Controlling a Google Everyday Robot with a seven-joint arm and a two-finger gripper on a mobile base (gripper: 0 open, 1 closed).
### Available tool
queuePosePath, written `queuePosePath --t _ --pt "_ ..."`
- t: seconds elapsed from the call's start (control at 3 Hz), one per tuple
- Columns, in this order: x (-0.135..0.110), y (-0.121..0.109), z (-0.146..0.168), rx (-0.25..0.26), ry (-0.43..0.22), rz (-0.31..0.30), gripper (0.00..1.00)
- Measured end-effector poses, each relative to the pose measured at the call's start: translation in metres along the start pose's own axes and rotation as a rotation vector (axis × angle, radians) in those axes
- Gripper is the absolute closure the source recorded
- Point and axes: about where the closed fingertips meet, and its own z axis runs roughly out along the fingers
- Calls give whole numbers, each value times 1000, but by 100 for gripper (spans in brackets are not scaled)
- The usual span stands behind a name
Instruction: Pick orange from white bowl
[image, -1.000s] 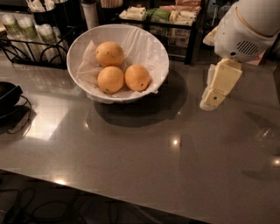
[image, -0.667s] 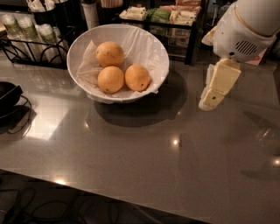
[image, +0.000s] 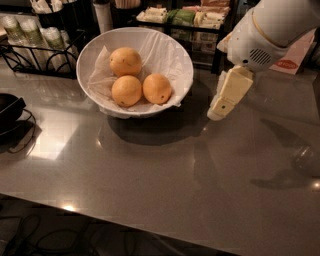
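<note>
Orange (image: 157, 88) lies in the bowl (image: 184, 65) beside two others (image: 125, 75). Gripper (image: 219, 112) hangs right of the bowl, above the counter (image: 150, 175); it is open.

Glossy grey table (image: 150, 185), white bowl (image: 183, 67) resting on it, end effector (image: 220, 107) hovering beside bowl

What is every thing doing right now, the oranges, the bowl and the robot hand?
orange: lying in the bowl, rightmost, not picked up.
back paler orange: lying in the bowl.
left paler orange: lying in the bowl.
white bowl: upright on the counter, holding all three.
gripper: outside the bowl, to its right in view, touching no orange.
</note>
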Motion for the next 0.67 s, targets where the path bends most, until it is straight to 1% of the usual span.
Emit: queuePosePath --t 0.33,0.67 --pt "-24 -21 14 9 -72 5 0" --pt "-49 -40 22 9 -153 14 0"
